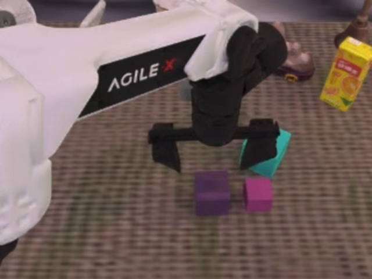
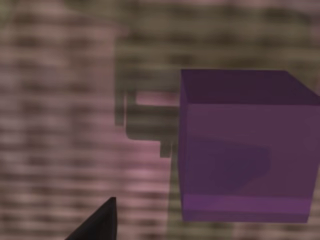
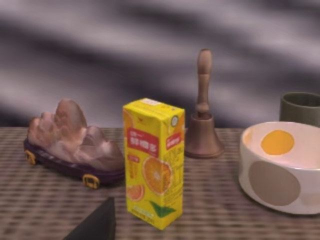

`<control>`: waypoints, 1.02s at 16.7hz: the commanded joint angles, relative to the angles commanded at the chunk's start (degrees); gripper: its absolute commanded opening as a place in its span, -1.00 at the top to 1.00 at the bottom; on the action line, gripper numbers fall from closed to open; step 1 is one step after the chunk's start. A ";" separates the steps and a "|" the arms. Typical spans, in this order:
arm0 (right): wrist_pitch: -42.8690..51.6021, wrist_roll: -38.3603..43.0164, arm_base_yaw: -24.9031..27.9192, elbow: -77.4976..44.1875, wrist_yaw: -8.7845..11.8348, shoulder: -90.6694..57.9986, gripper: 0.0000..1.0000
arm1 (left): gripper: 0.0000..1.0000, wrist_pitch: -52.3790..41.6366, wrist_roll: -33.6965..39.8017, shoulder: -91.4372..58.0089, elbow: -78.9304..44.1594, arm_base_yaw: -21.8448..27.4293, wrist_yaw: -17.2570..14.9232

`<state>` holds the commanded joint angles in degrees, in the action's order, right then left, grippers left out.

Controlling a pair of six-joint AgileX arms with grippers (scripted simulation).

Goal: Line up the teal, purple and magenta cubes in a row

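L arm over the cubes, pincer spread wide, holding nothing.

L arm point(image 1: 87, 87) is the biggest thing in the top view, reaching from the left across the woven mat point(image 1: 116, 232) toward the centre. L gripper point(image 1: 212, 152) hangs w/ fingers point(image 1: 167, 148) far apart, nothing between them; right finger overlaps the teal cube. Teal cube point(image 1: 273, 157) sits right of centre, tilted vs. the other two, partly hidden by that finger. Purple cube point(image 1: 212, 193) lies nearer, just left of the magenta cube point(image 1: 258, 194); small gap between, side by side. L wrist view: purple cube close up, one dark fingertip point(image 2: 97, 222) at the edge. Juice carton point(image 1: 346, 72) stands far right, bell point(image 3: 202, 115) behind it, rock ornament point(image 3: 70, 142) to its left, bowl point(image 3: 280, 167) in R wrist view. R gripper: only one fingertip point(image 3: 97, 222) shows, can't tell its state.
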<state>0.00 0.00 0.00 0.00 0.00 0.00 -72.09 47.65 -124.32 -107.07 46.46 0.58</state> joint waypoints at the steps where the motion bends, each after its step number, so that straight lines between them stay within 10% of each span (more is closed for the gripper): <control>1: 0.00 0.00 0.00 0.00 0.00 0.00 -1.00 | -1.00 0.14 -0.01 -0.20 0.12 0.31 -0.01; 9: 10.37 -4.49 4.22 -15.33 0.14 -15.39 -1.00 | -1.00 9.62 -4.30 15.56 14.49 -6.92 0.34; 17: 36.71 -15.70 13.65 -53.95 -0.23 -62.05 -1.00 | -1.00 31.48 -18.76 54.97 52.86 -23.59 0.64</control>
<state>36.71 -15.70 13.65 -53.95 -0.23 -62.05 -40.62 28.89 -69.35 -54.20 22.87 1.22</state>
